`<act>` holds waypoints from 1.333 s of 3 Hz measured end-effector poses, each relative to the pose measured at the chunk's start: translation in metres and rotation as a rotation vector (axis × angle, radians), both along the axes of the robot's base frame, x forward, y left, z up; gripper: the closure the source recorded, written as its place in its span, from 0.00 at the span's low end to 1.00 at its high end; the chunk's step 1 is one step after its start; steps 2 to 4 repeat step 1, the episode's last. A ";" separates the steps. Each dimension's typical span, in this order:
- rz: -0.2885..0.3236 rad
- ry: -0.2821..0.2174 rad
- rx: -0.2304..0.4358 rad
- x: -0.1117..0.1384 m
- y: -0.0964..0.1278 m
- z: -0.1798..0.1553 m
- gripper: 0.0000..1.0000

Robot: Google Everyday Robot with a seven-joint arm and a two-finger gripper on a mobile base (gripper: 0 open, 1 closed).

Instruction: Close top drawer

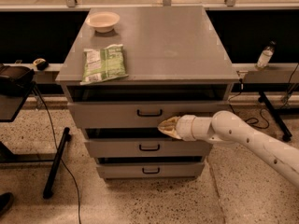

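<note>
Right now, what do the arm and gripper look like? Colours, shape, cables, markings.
The arm is a smooth off-white tube with a rounded ball-like joint, a ringed wrist collar and small dark dots along the forearm. No cables or labels show. The tan, tapered gripper sits at the lower edge of the wide grey metal top drawer, right of its black loop handle.

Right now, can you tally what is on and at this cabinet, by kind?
Drawers: 3 (top drawer, middle drawer, bottom drawer)
Bowl: 1
Snack bag: 1
Gripper, against the top drawer's lower front edge: 1
Total: 6
</note>
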State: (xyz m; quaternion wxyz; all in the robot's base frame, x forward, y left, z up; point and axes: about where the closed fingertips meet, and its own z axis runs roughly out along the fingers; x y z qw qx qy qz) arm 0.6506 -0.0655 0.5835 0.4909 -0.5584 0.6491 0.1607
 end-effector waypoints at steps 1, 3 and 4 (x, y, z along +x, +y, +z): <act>0.025 -0.007 0.013 -0.024 -0.029 0.023 1.00; 0.025 -0.007 0.013 -0.024 -0.029 0.023 1.00; 0.025 -0.007 0.013 -0.024 -0.029 0.023 1.00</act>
